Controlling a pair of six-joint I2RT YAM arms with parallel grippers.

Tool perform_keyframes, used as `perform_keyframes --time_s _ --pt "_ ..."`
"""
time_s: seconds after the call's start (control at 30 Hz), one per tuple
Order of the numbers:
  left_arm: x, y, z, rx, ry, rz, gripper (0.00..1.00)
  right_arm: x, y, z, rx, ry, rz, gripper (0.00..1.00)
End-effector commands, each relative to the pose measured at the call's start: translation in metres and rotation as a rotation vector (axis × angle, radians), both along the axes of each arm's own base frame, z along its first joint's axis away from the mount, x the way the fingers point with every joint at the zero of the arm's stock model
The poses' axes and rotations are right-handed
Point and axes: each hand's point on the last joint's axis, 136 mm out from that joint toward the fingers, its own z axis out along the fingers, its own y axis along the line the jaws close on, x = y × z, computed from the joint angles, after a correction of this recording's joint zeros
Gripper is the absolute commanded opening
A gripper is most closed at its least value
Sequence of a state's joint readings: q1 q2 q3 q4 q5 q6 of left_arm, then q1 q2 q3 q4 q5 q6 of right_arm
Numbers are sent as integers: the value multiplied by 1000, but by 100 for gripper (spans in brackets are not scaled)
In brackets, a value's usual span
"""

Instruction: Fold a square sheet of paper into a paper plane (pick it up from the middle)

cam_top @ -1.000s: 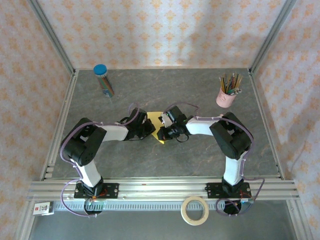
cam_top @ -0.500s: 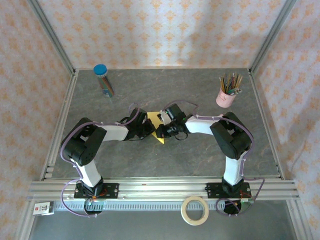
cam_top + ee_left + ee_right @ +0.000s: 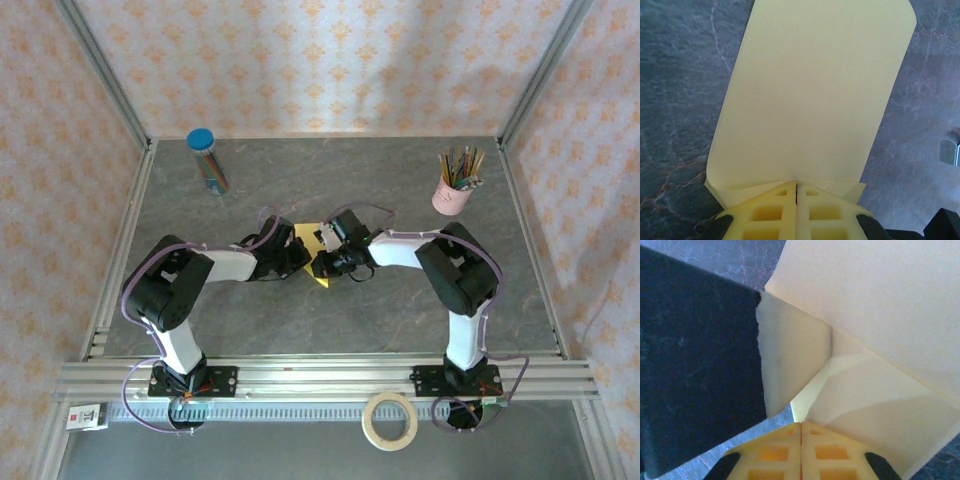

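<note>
Right between the fingertips of the left gripper (image 3: 796, 187), a firm pinch on the near edge of the yellow sheet of paper (image 3: 810, 95): jaws pressed fully together, pale pads flush, nothing but paper in the seam. Just to either side of those tips, small folded corners of the sheet poking out. Straight ahead of the jaws, one broad smooth panel, curling under along its left side, with the grey marbled table (image 3: 675, 100) beyond and beside it. Likewise closed tight on that sheet: the right gripper (image 3: 801, 426), clamping a low corner of it, pads touching along a thin line. Just above its tips, a crease joining two faces of the paper at an angle; ahead and to the right, a large flat face slanting away. Left of the right jaws, touching the paper's edge, a dark flat block, too close to identify. From overhead, both grippers tip to tip at mid-table, with the sheet between and around them and one yellow point just behind the jaws, toward the bases. Well behind both sets of jaws, by the near rail, a roll of tape (image 3: 390, 420) lying flat. Far ahead and to the right, a pink cup of pencils (image 3: 452, 192); far ahead and to the left, a tube with a blue lid (image 3: 207, 160).
</note>
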State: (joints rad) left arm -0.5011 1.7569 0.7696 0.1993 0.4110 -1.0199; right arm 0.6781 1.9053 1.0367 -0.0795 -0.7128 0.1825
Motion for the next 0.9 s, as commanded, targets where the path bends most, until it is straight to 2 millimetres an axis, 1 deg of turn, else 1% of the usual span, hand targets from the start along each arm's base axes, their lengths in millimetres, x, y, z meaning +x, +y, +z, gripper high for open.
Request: perform_keyframes --time_s 0.0,0.07,0.23,0.37,0.47,0.53,0.6,0.67,0.7,0.77,0.83,0.87 --pt "-29 28 -49 133 145 35 4 -20 -17 -6 -66 37 6 7" --pt "-33 31 -54 145 158 40 4 -25 -22 -7 -77 43 9 7" --pt "-37 36 -59 160 171 46 4 -39 -34 -10 -99 68 4 7" --pt "-35 34 -57 155 162 40 3 -51 -48 -16 -129 82 -11 7" --pt "-31 31 -53 146 149 33 3 -53 -55 -12 -128 61 -36 7" --pt "-29 28 -50 139 141 26 3 -46 -54 0 -103 22 -55 8" --pt "-27 26 -47 128 132 20 3 -33 -49 20 -60 -35 -91 8" --pt "-25 23 -43 114 123 13 4 -21 -42 41 -1 -91 -126 11" --pt "-24 21 -41 108 118 12 4 -17 -38 48 24 -105 -138 12" --pt "-23 19 -38 95 108 9 4 -8 -31 56 64 -111 -170 12" --pt "-21 16 -36 87 103 8 4 -4 -23 60 100 -105 -175 12" --pt "-21 15 -35 82 101 7 4 -2 -20 58 104 -93 -176 11"
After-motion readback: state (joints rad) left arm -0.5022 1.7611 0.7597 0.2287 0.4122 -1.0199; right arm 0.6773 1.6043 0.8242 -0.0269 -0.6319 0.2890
